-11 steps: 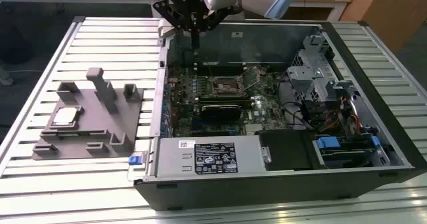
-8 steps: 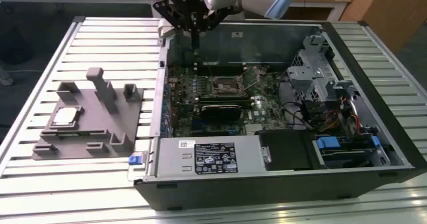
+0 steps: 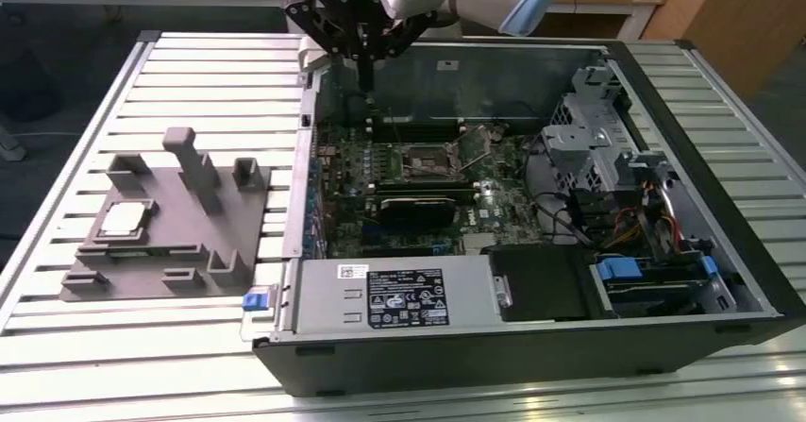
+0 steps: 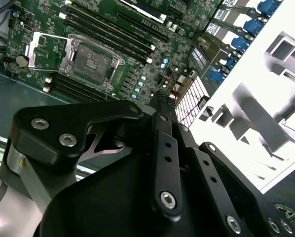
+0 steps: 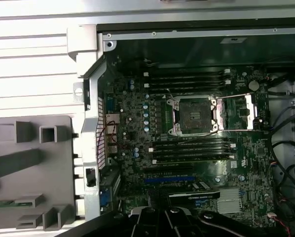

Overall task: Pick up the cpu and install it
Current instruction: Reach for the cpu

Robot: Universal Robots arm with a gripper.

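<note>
Right, the pick has not begun. The end effector [image 3: 366,80] hangs over the far edge of the open computer case [image 3: 529,346], above the motherboard [image 3: 353,186] and well apart from the cpu [image 3: 126,219]. In the exterior view its fingers look brought together into one narrow tip, with nothing between them.

The cpu lies on the grey fixture [image 3: 189,247], which sits on the slatted counter [image 3: 113,346] at the exterior view's left, just beside the case. The chip rests flat in a shallow recess, pale metal top up, with nothing touching it. On the board the socket [image 5: 194,116] is open and empty, with its load plate [image 5: 243,113] swung aside, so the install is not done either.

Judgement: the step in hand is the approach to the pick. A grasp here calls for fingers parted wider than the chip and a position directly above the fixture's recess. It then calls for a straight descent onto two opposite edges, clear of the upright tabs [image 3: 187,148] standing nearby.

Orientation: the chip is near square, so it has no real long axis. It faces up, its edges running with the fixture's edges and slightly skewed to the counter's slats. Which corner carries the alignment mark cannot be told, and that matters for seating it in the socket.
</note>
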